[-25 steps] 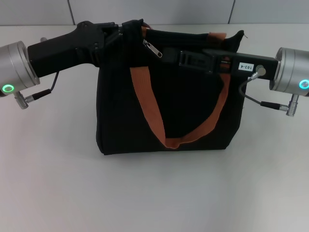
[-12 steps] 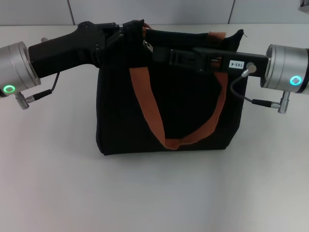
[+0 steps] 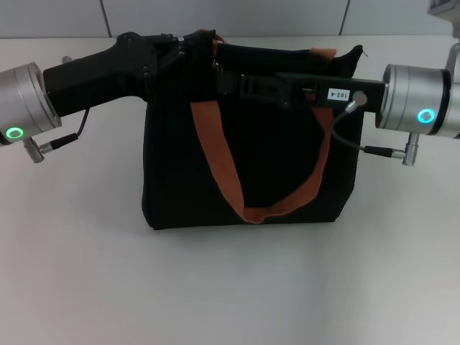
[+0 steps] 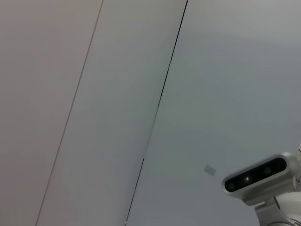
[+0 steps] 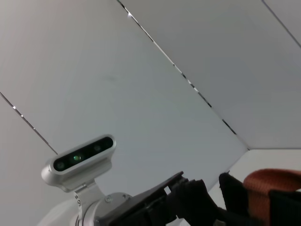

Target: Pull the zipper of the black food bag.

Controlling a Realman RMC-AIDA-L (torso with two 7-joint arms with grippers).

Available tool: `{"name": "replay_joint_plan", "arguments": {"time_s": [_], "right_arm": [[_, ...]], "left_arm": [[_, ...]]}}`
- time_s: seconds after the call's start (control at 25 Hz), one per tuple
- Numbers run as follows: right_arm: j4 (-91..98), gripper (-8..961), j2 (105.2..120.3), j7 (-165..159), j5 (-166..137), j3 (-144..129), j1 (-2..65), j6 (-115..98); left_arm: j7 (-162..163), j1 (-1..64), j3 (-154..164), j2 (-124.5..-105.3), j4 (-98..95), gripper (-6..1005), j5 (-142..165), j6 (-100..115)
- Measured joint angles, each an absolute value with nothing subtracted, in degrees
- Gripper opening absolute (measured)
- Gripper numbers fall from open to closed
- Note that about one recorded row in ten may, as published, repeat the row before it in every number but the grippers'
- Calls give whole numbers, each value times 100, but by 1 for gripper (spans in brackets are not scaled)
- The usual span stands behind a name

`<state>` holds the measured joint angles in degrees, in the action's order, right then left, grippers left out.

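The black food bag (image 3: 251, 165) stands upright at the table's middle, with rust-orange handle straps (image 3: 215, 151) hanging down its front. My left gripper (image 3: 188, 49) is shut on the bag's top left corner. It also shows in the right wrist view (image 5: 207, 200), next to an orange strap (image 5: 268, 181). My right gripper (image 3: 224, 80) reaches across the bag's top from the right, and its tip is at the zipper (image 3: 215, 67). Only a small silver glint of the zipper shows beside the tip; the pull tab is hidden.
The bag stands on a white table (image 3: 230, 287), with a panelled wall (image 3: 230, 14) behind it. The left wrist view shows only wall panels and my right wrist camera (image 4: 256, 176).
My right gripper has moved left along the bag's top and now covers the zipper pull, which hung in plain view before. The left arm and the bag have not moved.
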<state>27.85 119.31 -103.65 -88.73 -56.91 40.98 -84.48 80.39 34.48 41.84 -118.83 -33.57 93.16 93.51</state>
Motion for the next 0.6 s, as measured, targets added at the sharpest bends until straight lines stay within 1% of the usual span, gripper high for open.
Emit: {"name": "replay_joint_plan", "arguments": {"time_s": [0.6], "right_arm": [[2700,368,11919,-10435,-8907,-5915,4245,-8387]], "left_arm": [[8017,3454,4183,-11883,-3357,23,9318,9354]]}}
